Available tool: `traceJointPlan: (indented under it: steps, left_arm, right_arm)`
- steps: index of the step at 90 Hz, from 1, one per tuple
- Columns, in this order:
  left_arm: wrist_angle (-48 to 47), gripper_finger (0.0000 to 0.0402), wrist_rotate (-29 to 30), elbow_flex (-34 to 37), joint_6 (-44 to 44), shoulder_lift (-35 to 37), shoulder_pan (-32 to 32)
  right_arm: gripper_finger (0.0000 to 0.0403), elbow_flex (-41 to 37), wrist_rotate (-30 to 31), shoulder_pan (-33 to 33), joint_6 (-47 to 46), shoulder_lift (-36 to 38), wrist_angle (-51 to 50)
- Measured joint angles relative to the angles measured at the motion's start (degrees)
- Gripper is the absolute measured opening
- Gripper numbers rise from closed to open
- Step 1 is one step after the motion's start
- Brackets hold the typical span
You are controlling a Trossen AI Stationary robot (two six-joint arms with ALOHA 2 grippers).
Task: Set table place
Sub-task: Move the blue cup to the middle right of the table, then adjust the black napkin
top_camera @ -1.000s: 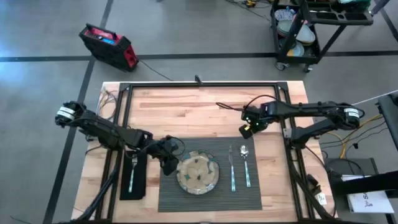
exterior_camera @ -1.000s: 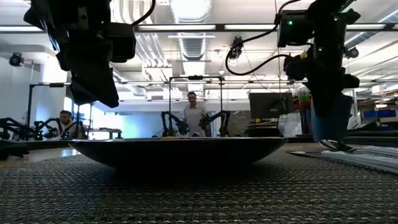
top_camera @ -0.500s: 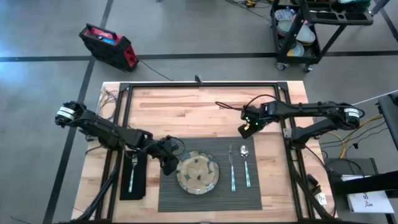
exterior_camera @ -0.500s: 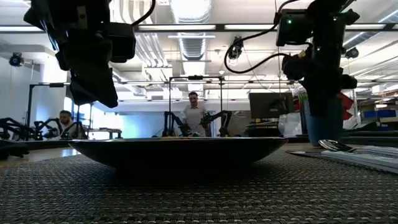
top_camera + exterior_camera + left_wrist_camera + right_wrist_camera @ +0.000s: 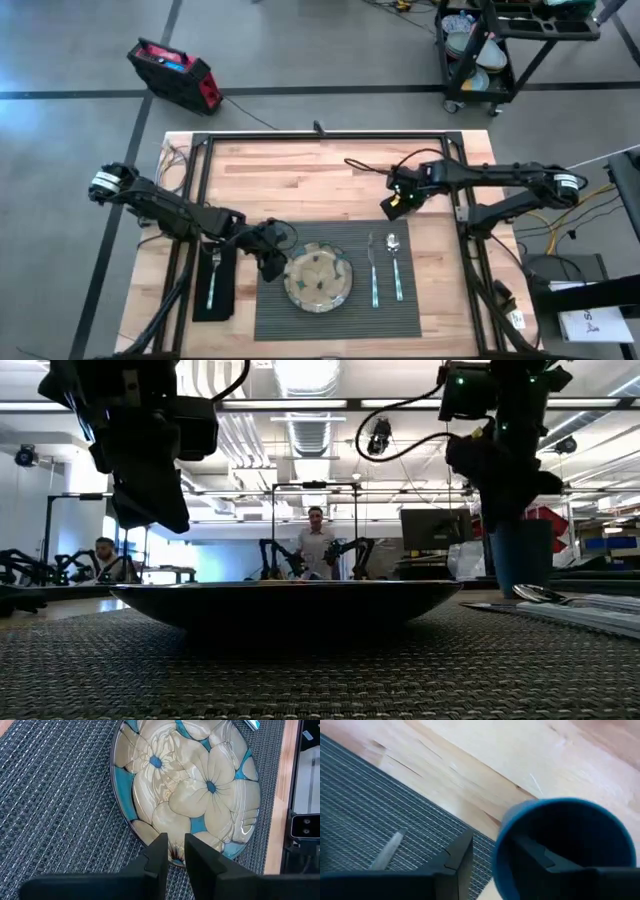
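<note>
Wood table (image 5: pixel 300 175); right gripper (image 5: pixel 485 855) straddles blue cup (image 5: pixel 565 845) rim, not clamped. Risk: cup tips near placemat (image 5: pixel 340 322) edge.

Bare table (image 5: pixel 290 175) behind the placemat (image 5: pixel 400 318) lies open; plate (image 5: pixel 318 278), knife (image 5: pixel 372 262), spoon (image 5: pixel 394 262) crowd the mat

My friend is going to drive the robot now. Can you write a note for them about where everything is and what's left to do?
Right gripper: open around the blue cup's rim, at the placemat's far right corner.
Left gripper: nearly shut, empty, beside the plate.
Done: plate on the mat, knife and spoon to its right, fork on the napkin.
Left: pull both arms back.
</note>
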State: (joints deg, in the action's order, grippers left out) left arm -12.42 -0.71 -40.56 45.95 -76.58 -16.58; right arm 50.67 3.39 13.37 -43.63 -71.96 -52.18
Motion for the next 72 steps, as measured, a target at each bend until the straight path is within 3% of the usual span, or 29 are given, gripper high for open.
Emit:
traceJointPlan:
  steps: [32, 72]
  left_arm:
    - [-0.12, 0.0043, -0.09, 0.00, 0.00, 0.00, 0.00]
    - [-9.05, 0.0037, -1.55, 0.00, 0.25, 0.00, -3.95]
  right_arm:
    - [0.0108, 8.45, 1.24, -0.44, 2.53, 0.53, -3.59]
    - [0.0061, 25.15, 7.69, -7.39, 4.67, 0.72, -4.25]
